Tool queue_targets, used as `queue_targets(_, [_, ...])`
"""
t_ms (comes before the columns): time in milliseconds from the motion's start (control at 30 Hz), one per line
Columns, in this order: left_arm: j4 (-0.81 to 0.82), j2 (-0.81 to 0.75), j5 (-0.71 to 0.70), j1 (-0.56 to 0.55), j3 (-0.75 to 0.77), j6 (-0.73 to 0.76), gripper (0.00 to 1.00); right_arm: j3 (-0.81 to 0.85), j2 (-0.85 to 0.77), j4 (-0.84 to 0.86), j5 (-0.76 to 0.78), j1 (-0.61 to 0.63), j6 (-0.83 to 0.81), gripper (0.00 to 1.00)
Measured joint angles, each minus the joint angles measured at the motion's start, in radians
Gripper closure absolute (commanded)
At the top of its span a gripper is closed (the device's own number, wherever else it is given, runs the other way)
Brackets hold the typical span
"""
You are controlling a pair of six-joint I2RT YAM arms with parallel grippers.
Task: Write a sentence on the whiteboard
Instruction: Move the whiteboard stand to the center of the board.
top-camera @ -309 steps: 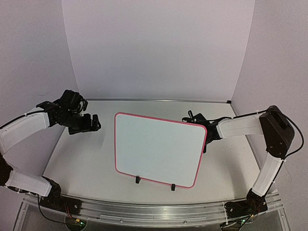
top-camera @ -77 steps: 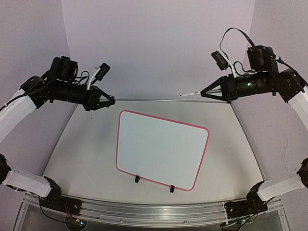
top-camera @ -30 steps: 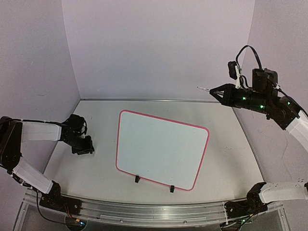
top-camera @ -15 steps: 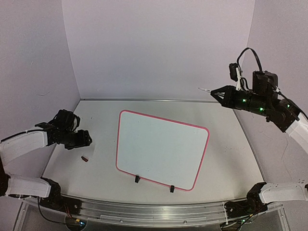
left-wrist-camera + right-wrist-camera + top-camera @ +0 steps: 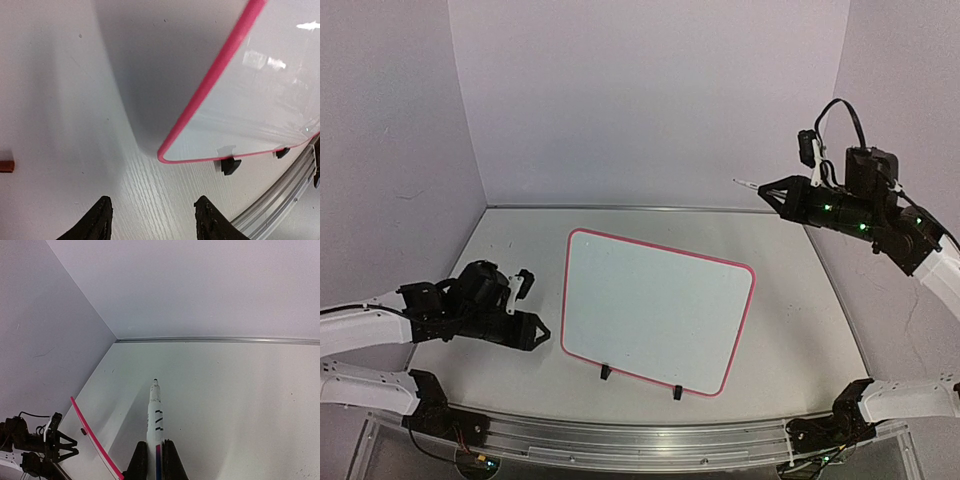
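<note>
The whiteboard (image 5: 660,310) lies mid-table, white with a pink-red border and two black clips (image 5: 606,373) on its near edge. Its face is blank and no sentence shows. My left gripper (image 5: 540,334) sits low over the table just left of the board's near-left corner. In the left wrist view it (image 5: 152,207) is open and empty, with the board's corner (image 5: 170,152) ahead. My right gripper (image 5: 782,190) hangs high at the back right, shut on a white marker (image 5: 156,410) that points left with its tip bare. The board's pink edge (image 5: 95,435) shows below it.
A small red-brown cap (image 5: 6,165) lies on the table left of my left gripper. An aluminium rail (image 5: 640,440) runs along the near edge. Purple walls close the left, back and right sides.
My left arm swung from the table's left side toward the board's near-left corner. It opened and left the small red-brown cap on the table. The right arm stayed still.
</note>
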Motion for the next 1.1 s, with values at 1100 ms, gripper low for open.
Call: queue_targets(1100, [0.268,0.574,-0.278,-0.496,0.147,-0.164,0.6,-0.05,-0.111,0.03,0.066,0.0,0.032,1.0])
